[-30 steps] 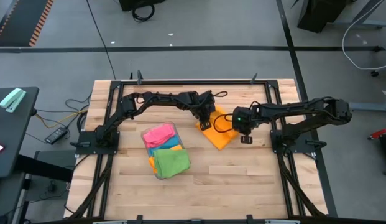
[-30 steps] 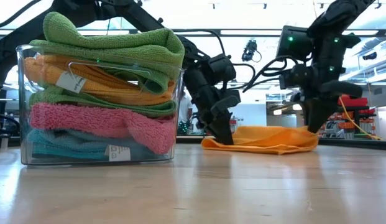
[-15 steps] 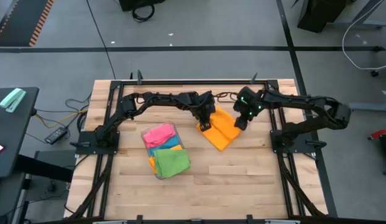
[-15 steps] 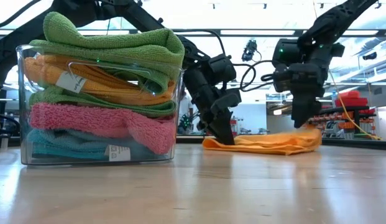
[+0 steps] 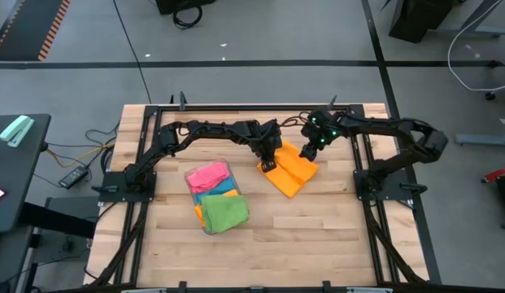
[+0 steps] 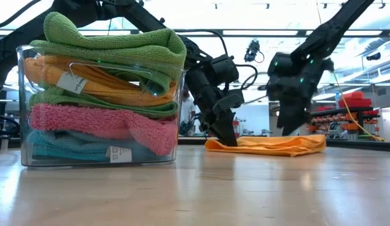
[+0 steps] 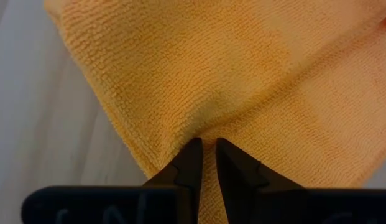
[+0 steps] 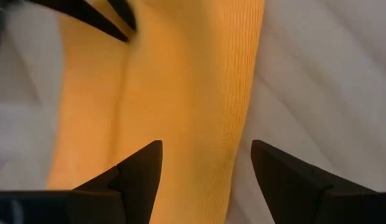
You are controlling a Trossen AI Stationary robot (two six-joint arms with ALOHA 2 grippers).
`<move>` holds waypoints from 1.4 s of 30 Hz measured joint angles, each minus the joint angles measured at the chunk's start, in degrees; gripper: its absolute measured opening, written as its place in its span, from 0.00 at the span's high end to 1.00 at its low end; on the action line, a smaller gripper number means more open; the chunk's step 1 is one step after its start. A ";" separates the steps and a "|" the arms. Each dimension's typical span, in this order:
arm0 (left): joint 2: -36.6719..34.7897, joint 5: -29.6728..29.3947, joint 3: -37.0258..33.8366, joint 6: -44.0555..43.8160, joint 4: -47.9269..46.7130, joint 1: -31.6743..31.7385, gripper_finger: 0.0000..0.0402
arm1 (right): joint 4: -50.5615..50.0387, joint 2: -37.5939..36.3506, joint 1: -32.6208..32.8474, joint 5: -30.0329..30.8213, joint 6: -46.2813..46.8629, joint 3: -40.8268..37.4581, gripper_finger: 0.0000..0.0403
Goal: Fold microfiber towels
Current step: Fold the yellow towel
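Broadly, your tabletop (image 5: 317, 236) carried a clear bin (image 6: 25, 107) stacked with folded towels (image 6: 113, 47), green uppermost. Beside it, toward the right arm, lay the orange towel (image 5: 294, 169), folded flat. Your left claw (image 7: 205, 163) stood on the towel's near edge, closed and pinching a fold of it. Your right claw (image 8: 205, 165) hovered spread wide above the towel's far side.
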 joint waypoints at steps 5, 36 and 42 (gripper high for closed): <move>0.00 0.00 0.00 0.09 0.03 -0.01 0.86 | 3.04 7.93 -0.25 0.19 -1.02 0.00 0.37; -2.60 12.26 0.00 -1.99 0.21 0.55 0.86 | 4.57 5.12 2.16 0.39 -6.49 -0.09 0.90; -2.64 13.49 0.00 -4.58 -0.45 -1.44 0.89 | 4.51 8.19 -1.17 -1.42 -4.57 -0.09 0.65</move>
